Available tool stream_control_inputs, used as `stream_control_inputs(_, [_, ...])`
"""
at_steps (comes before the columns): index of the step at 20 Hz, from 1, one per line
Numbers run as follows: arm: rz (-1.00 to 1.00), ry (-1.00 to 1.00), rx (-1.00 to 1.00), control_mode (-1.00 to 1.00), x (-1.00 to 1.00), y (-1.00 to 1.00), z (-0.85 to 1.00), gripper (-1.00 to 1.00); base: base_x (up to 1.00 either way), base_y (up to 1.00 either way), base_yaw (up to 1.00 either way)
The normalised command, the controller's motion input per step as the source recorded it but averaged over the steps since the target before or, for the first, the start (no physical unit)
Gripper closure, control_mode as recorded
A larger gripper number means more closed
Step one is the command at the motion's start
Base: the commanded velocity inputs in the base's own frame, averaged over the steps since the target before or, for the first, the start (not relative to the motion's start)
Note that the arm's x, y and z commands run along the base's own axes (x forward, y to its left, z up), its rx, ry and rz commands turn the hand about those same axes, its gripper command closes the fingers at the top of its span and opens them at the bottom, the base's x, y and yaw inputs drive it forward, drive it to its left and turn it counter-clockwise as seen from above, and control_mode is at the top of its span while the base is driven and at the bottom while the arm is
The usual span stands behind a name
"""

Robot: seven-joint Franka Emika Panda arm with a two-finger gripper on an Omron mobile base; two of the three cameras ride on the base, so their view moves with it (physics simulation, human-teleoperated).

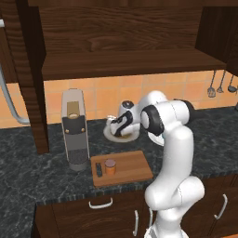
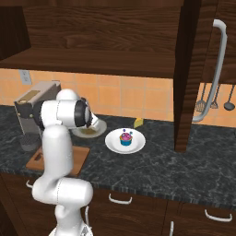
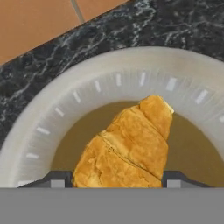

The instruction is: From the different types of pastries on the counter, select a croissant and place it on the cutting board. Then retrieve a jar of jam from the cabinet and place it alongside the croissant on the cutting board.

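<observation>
The tool (image 1: 120,131) hung low over a plate (image 1: 132,136) behind the cutting board (image 1: 130,168). From the right, a cupcake (image 2: 125,138) sat nearby. The hand view showed fingertips (image 3: 57,178) flanking the croissant (image 3: 129,142); grip uncertain. Next likely: clamp, then lift.

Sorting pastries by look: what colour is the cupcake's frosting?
Pink, over a blue wrapper; the cupcake shows best in the right base view.
</observation>
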Motion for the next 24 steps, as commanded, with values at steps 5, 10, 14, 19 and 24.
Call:
stream_control_inputs(5, [0.03, 0.00, 0.00, -1.00, -0.21, 0.00, 0.75, 1.00, 0.00, 0.00, 0.00])
stream_control_inputs(10, [0.00, -0.05, 0.01, -1.00, -0.23, 0.00, 0.16, 1.00, 0.00, 0.00, 0.00])
stream_control_inputs(14, [0.03, -0.12, 0.03, -1.00, -0.97, 0.00, 0.41, 1.00, 0.00, 0.00, 0.00])
stream_control_inputs(19, [0.06, -0.11, 0.00, -1.00, -1.00, -0.02, -0.19, 1.00, 0.00, 0.00, 0.00])
stream_control_inputs(24, [0.03, -0.10, 0.00, -1.00, -1.00, -0.05, -0.17, 1.00, 0.00, 0.00, 0.00])
